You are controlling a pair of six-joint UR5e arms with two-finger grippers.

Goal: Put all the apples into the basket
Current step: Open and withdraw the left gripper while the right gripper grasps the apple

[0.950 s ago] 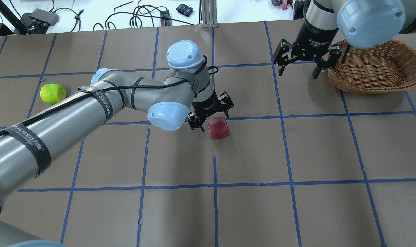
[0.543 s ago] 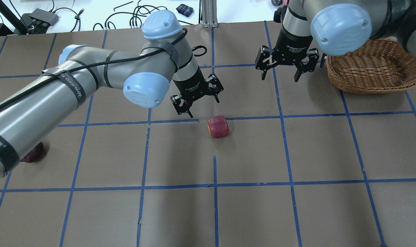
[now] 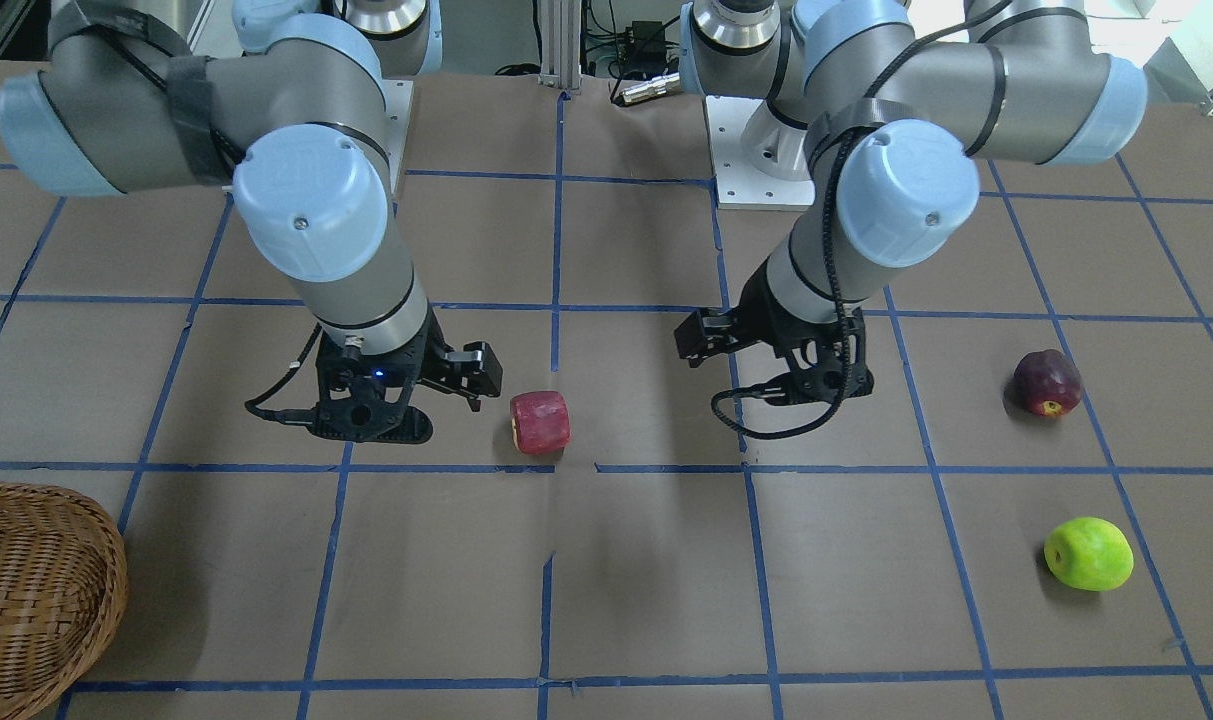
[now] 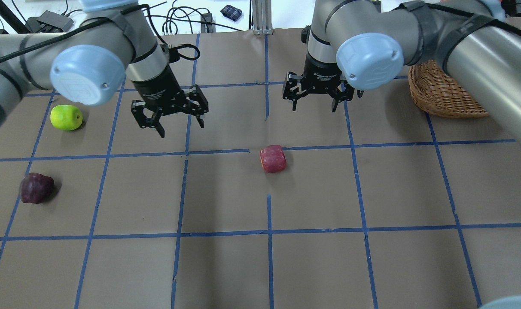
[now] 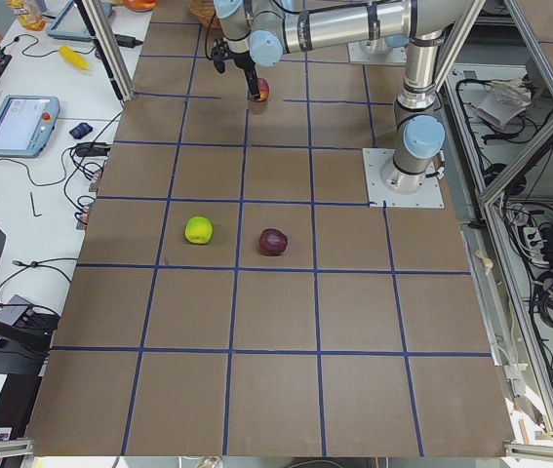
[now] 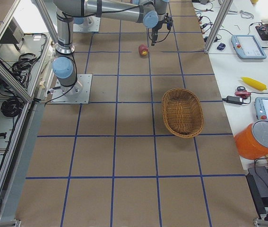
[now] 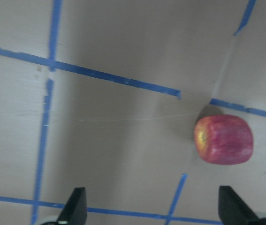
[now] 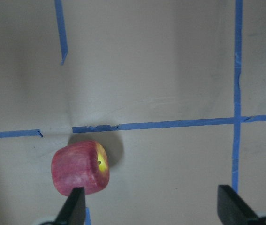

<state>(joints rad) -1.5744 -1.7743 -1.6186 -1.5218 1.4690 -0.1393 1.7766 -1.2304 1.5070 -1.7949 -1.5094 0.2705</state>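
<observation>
The red apple lies on its side near the table's middle and shows in both wrist views. The lime green apple and the dark maroon apple lie at the far left. The wicker basket stands at the back right, partly hidden by my right arm. It holds no apple in the exterior right view. My left gripper is open and empty, above the table behind and left of the red apple. My right gripper is open and empty, behind and right of it.
The table is brown paper with a blue tape grid. Cables and small devices lie on the white bench beyond the far edge. Both arms reach over the back half of the table.
My left gripper has drawn away from the red apple, going left and back. My right gripper has moved left from the basket toward the middle. Both stay open. The apples have not moved.
</observation>
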